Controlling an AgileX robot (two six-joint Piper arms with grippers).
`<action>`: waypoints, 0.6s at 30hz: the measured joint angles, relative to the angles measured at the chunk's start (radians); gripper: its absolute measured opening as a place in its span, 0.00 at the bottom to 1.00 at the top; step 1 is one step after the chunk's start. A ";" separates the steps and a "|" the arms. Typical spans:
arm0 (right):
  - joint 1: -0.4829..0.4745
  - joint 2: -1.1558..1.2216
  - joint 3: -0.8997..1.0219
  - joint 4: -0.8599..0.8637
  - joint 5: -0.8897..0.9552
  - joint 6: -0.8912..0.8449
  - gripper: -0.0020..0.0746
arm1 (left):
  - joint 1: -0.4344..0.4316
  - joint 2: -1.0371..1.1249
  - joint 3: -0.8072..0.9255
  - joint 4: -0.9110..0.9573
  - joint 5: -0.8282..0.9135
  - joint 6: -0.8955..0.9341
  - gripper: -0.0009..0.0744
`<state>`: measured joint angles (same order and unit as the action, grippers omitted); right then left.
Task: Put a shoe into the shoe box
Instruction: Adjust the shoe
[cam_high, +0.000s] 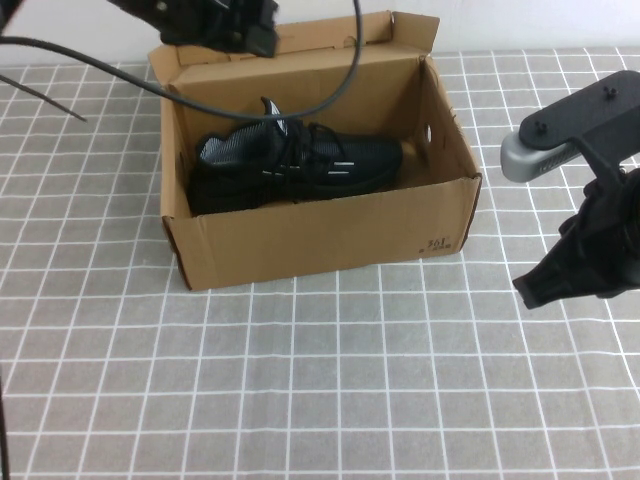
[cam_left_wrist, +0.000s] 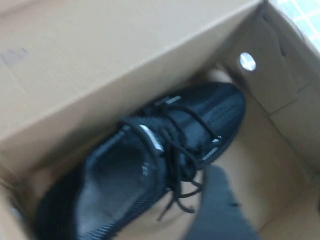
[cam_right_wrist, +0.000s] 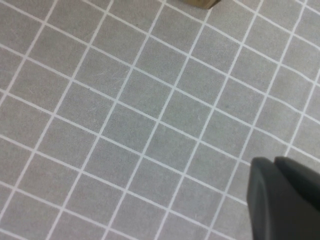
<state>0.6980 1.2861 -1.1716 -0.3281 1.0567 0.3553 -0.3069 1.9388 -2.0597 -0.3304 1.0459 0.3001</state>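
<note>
Both of my grippers were off the shoe. My left gripper (cam_high: 225, 25) hung above the back wall of the shoe box (cam_high: 320, 235), holding nothing; one dark finger (cam_left_wrist: 220, 210) showed beside the laces, and the jaws stood a little over half open. My right gripper (cam_high: 575, 275) was parked out to the side over the table (cam_high: 330, 380), well apart from the box, pressed together and empty.

Below my left gripper the box stood open, its lid flap (cam_high: 300, 45) folded up behind so the mouth was free from above. The shoe (cam_high: 295, 165) lay inside on the floor, sole down, toe toward my right gripper's side and heel near the opposite end wall. I judged the placing not yet done, though it rested there with no grip on it.

Bare cardboard showed past the toe, by the wall with the small round hole (cam_left_wrist: 247, 61). Straight up looked the clearest way out for my left gripper; the back wall and lid flap sat close beneath it, and a cable (cam_high: 300, 105) draped across the opening could snag.
</note>
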 joint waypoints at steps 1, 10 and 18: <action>0.000 0.000 0.000 -0.001 0.000 -0.002 0.01 | -0.002 0.010 0.000 -0.005 0.000 -0.020 0.56; 0.000 0.000 0.000 -0.013 0.008 -0.002 0.01 | -0.004 0.126 0.000 0.054 -0.018 -0.224 0.70; 0.000 0.000 0.000 -0.017 0.008 -0.002 0.01 | -0.004 0.186 -0.003 0.037 -0.079 -0.256 0.70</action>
<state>0.6980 1.2861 -1.1716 -0.3455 1.0644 0.3537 -0.3111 2.1250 -2.0624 -0.2938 0.9666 0.0439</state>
